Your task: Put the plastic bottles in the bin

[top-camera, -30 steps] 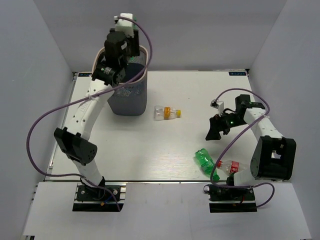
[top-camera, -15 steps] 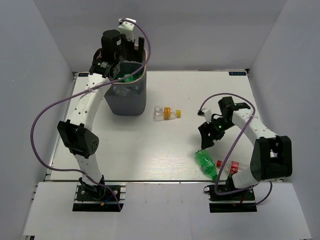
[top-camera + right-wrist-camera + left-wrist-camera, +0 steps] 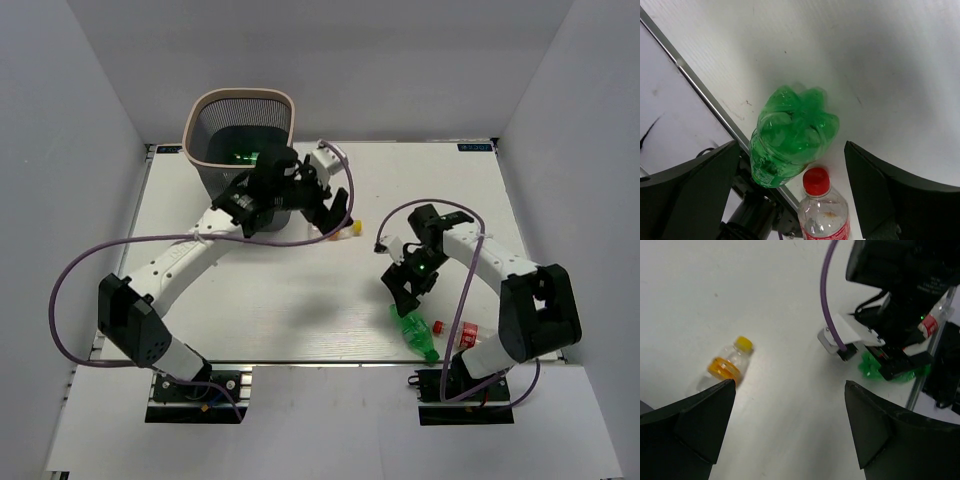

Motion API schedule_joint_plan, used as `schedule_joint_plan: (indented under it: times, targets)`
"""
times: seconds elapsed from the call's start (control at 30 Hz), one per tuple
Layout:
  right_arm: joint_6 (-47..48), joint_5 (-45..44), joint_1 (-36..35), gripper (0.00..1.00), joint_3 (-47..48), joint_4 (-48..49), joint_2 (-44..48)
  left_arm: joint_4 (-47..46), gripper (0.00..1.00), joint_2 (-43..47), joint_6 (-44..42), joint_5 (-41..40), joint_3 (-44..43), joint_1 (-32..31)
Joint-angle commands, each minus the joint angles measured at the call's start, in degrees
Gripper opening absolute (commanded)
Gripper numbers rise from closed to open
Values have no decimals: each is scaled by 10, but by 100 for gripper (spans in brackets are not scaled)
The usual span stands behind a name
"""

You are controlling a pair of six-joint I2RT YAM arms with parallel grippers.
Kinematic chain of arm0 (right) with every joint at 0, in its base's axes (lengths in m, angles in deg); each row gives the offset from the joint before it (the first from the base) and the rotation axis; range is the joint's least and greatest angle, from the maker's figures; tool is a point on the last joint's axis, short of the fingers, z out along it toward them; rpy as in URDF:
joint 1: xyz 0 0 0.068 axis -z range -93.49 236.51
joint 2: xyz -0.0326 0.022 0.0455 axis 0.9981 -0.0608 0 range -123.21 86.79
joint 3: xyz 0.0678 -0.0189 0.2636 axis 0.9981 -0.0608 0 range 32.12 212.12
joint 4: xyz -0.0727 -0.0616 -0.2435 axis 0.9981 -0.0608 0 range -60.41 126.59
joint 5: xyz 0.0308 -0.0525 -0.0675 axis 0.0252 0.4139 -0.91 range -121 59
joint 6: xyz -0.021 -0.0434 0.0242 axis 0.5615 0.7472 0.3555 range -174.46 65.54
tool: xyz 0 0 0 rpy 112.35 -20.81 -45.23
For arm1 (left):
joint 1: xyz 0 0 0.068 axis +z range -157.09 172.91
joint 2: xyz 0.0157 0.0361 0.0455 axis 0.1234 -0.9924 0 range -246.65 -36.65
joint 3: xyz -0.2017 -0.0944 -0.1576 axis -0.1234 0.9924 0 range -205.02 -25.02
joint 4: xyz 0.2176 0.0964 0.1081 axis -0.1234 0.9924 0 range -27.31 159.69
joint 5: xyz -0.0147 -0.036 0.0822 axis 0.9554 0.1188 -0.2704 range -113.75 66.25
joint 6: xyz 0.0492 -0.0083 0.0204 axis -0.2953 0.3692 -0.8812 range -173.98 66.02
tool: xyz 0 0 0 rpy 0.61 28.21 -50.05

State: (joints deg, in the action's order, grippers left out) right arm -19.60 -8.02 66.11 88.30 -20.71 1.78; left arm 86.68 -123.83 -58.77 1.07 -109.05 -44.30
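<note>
The bin, dark mesh with a pale rim, stands at the back left with something green inside it. A clear bottle with an orange cap lies mid-table. My left gripper hangs open high above the table near it, holding nothing. A green bottle lies near the front edge, next to a clear red-capped bottle. My right gripper is open above the green bottle's base, jaws on either side of it and not touching.
The table's metal front edge rail runs right under the green bottle. The right arm's black wrist and purple cable sit close to the left gripper's right side. White walls enclose the table.
My left arm swung from above the bin down toward the orange-capped bottle, still high above the table, and its jaws opened. My right gripper moved forward and left, over the green bottle.
</note>
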Motion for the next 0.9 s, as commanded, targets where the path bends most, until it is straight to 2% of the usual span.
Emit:
schedule_joint_plan:
  times: [0.0, 0.1, 0.2, 0.27, 0.3, 0.33, 0.47, 0.53, 0.57, 0.63, 0.67, 0.7, 0.77, 0.8, 0.83, 0.87]
  targets:
    - [-15, -42, -24, 90, -13, -13, -21, -19, 99, 58, 22, -8, 63, -21]
    - [-23, -69, -36, 90, -23, -4, -34, -25, 99, 90, 45, -30, 126, -37]
    - [-30, -90, -45, 86, -37, 6, -39, -36, 99, 102, 63, -35, 176, -52]
    - [-35, -101, -55, 79, -42, 13, -43, -36, 99, 119, 79, -49, 205, -59]
    - [-36, -105, -57, 75, -42, 14, -45, -36, 99, 125, 79, -57, 214, -65]
    - [-36, -104, -57, 62, -42, 11, -48, -36, 99, 130, 85, -57, 222, -65]
    - [-25, -73, -56, 34, -9, -14, -46, -31, 99, 148, 96, -64, 263, -77]
    - [-8, -45, -54, 28, 15, -35, -43, -25, 99, 164, 102, -64, 287, -84]
    - [-4, -44, -53, 21, 50, -48, -42, -25, 99, 164, 108, -64, 297, -84]
    - [7, -51, -48, 16, 144, -61, -45, -25, 99, 179, 116, -58, 327, -90]
    - [13, -53, -46, 16, 173, -66, -58, -30, 99, 179, 123, -57, 336, -97]
    - [16, -54, -43, 14, 261, -76, -65, -30, 99, 184, 129, -57, 343, -97]
    - [12, -59, -37, 13, 323, -80, -81, -30, 99, 191, 134, -57, 358, -104]
    - [8, -61, -34, 13, 349, -65, -99, -30, 99, 191, 134, -57, 358, -109]
    - [4, -65, -31, 13, 428, -56, -104, -30, 99, 191, 142, -57, 366, -110]
    - [0, -76, -30, 13, 450, -41, -111, -35, 99, 198, 142, -57, 373, -116]
